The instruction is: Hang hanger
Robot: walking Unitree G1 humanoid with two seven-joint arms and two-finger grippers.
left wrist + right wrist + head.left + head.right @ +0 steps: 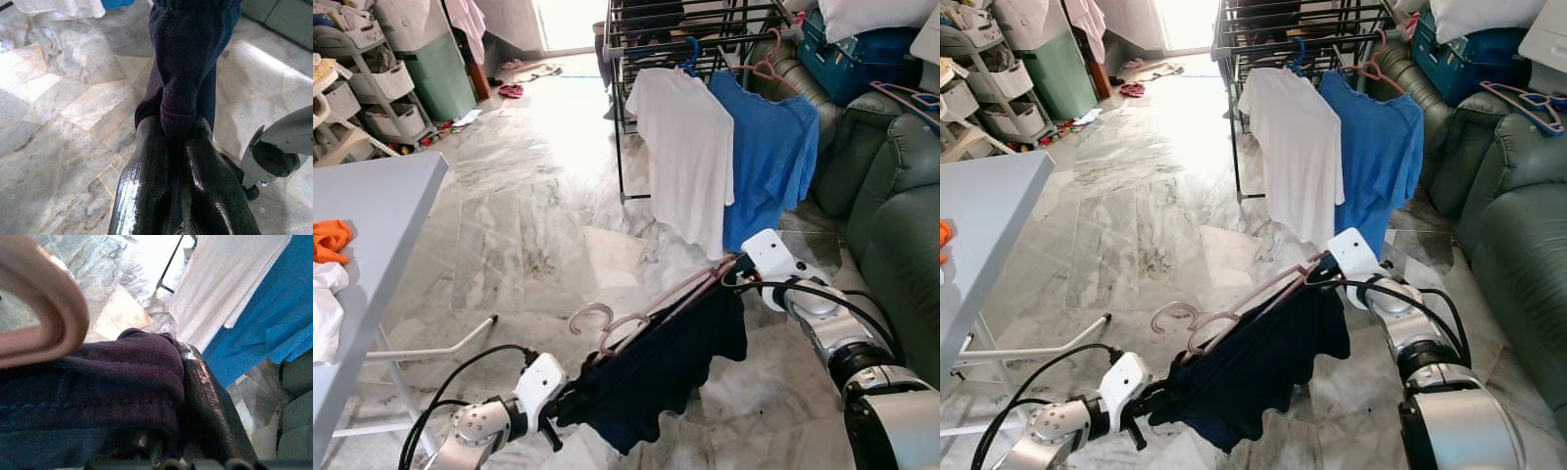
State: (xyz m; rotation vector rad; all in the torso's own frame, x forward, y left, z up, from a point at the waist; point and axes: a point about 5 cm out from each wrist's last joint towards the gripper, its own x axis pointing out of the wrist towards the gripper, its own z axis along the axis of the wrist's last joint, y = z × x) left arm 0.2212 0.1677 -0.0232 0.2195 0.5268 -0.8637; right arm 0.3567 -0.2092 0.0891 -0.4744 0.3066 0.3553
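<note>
From the head views, a dark navy garment on a pink hanger stretches between both arms above the marble floor. The left gripper pinches its lower end, and the right gripper holds its upper end. Behind stands a drying rack with a white shirt and a blue shirt. No writing is readable.

In the left wrist view, both black fingers press together on the navy cloth.

In the right wrist view, the finger clamps the cloth beside the hanger's pink arm.
</note>
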